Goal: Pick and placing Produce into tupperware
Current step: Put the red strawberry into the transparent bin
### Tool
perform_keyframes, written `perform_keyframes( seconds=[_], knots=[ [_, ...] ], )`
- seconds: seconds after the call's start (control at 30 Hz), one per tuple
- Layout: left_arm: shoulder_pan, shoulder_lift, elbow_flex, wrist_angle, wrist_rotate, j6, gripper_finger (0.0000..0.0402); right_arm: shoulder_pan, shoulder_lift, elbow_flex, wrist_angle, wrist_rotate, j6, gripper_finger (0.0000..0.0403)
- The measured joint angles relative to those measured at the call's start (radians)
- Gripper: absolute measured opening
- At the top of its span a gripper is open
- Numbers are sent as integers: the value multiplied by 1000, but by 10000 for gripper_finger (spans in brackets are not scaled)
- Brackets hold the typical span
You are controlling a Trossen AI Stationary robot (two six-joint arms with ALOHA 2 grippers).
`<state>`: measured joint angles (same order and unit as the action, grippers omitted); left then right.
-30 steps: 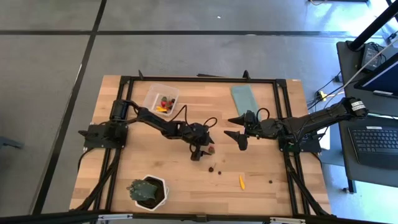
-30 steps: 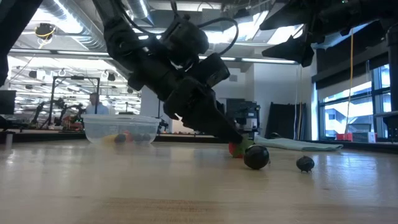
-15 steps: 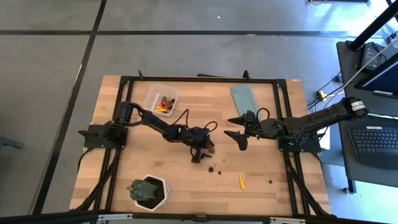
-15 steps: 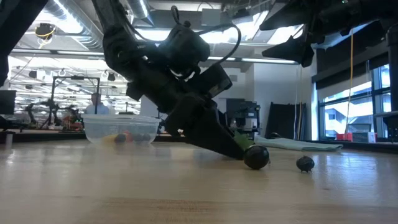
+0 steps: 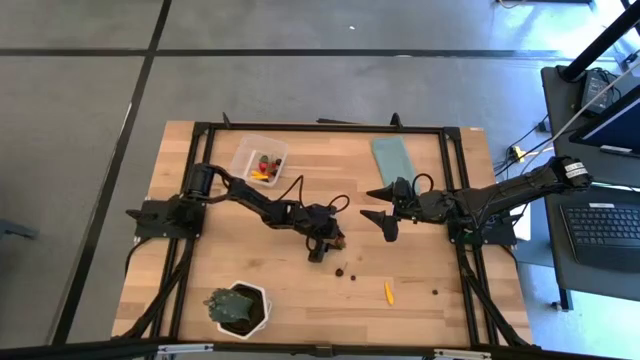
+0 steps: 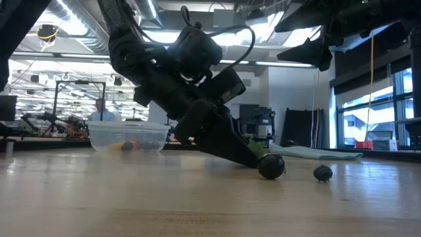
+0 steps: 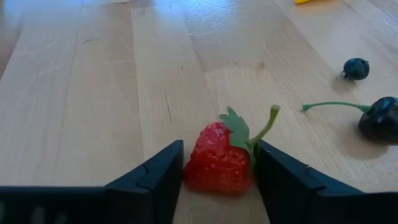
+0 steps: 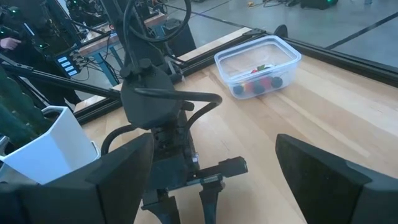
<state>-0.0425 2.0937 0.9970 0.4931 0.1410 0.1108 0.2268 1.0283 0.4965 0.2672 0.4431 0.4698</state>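
The left gripper [image 7: 217,177] is down at the wooden table [image 5: 290,290] near its middle, tilted low, with a toy strawberry [image 7: 219,158] sitting between its two fingers [image 7: 158,177]. The fingers press against both sides of the berry, gripping it while it rests on the wood. Just beyond it lie a dark cherry with a green stem [image 7: 379,119] and a small dark berry [image 7: 356,68], apart from each other. A yellow-orange piece [image 5: 388,292] lies farther toward the table's near edge.

The clear tub [image 5: 259,157] stands at the far left part of the table, well apart from the gripper, with several red, dark and yellow pieces already inside.

The right gripper [image 5: 381,206] hangs above the table to the right of centre, its fingers spread wide and holding nothing. A potted plant [image 5: 237,308] stands at the near edge.
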Motion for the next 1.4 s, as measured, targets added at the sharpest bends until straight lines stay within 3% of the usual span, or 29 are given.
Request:
perform_keyframes(
  seconds=[0.3, 0.93, 1.17, 1.4],
  knots=[
    [0, 0, 1, 2, -6, -3, 125, 0, 0, 0, -1, 0, -2, 339],
    [11, -60, -2, 40, -26, -56, 133, 0, 0, 0, -3, 0, 21, 339],
    [79, -229, -1, -24, -28, -49, 126, 0, 0, 0, -9, -1, 26, 339],
    [181, -499, -1, -284, -130, 12, 135, 0, 0, 0, -8, -1, 24, 339]
  ],
)
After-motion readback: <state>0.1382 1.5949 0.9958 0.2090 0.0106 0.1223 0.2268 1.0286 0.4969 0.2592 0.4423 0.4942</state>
